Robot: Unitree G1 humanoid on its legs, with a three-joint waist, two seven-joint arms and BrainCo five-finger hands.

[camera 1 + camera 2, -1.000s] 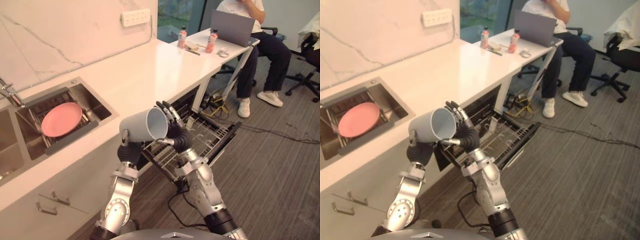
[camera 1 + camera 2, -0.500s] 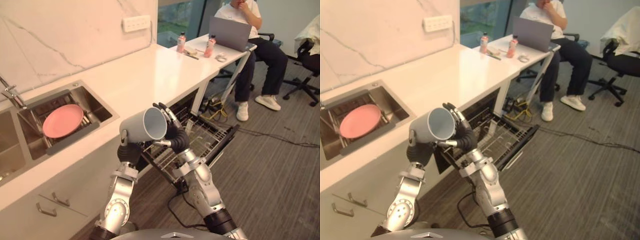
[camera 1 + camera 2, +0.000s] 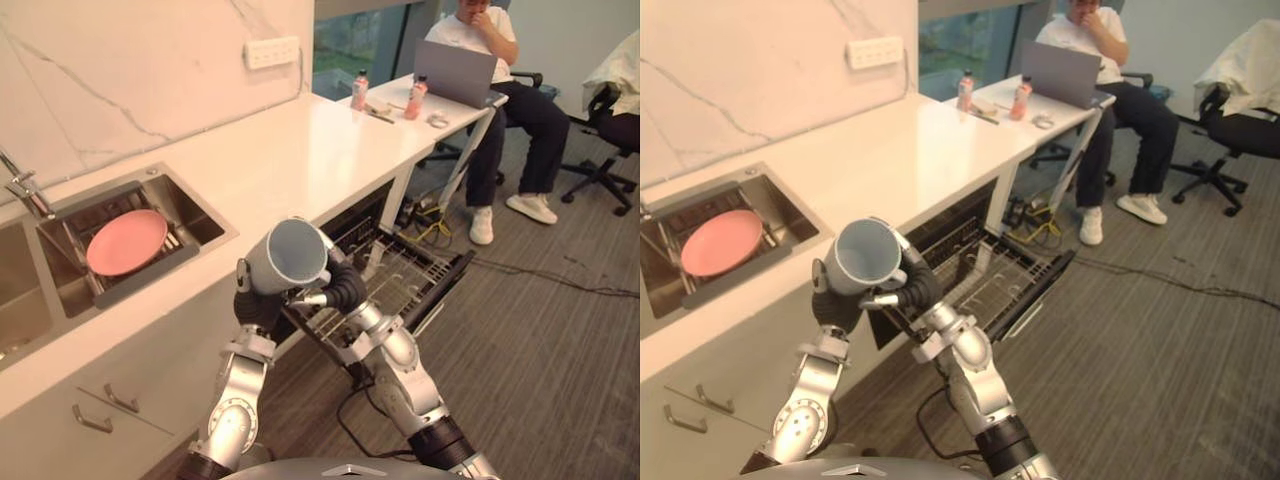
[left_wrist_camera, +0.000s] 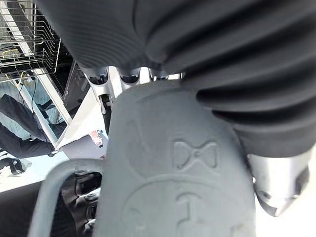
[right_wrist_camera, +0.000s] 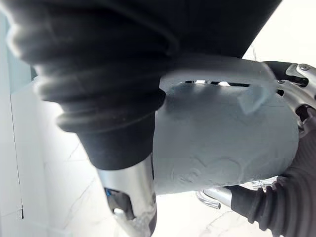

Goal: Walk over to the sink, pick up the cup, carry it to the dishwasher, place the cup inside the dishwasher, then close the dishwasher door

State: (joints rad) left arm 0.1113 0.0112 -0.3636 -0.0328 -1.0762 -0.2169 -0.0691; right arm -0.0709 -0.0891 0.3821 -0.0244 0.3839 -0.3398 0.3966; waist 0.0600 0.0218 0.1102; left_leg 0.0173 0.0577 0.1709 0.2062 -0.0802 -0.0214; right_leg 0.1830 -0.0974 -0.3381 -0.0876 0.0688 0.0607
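A grey cup [image 3: 290, 255] with a handle is held in front of me between both hands, its mouth turned up toward the camera. My left hand [image 3: 258, 302] grips it from below, palm against its wall [image 4: 177, 173]. From the right, my right hand [image 3: 343, 285] closes on it, thumb under the cup and fingers hidden behind it. The cup's side and handle [image 5: 222, 133] lie against that palm. Just beyond the hands the dishwasher [image 3: 455, 275] stands open under the counter, its wire rack [image 3: 400, 285] pulled out over the lowered door.
The steel sink [image 3: 195, 215] at the left holds a pink plate [image 3: 127, 241] on a rack. The white counter [image 3: 300, 140] runs to a desk with two bottles [image 3: 359, 88] and a laptop [image 3: 470, 72], where a person sits. An office chair [image 3: 610, 130] stands at the far right.
The cup has tipped from mouth facing right to mouth facing up. My right hand's fingers, earlier straight beside the rim, are now behind the cup. The view has shifted slightly.
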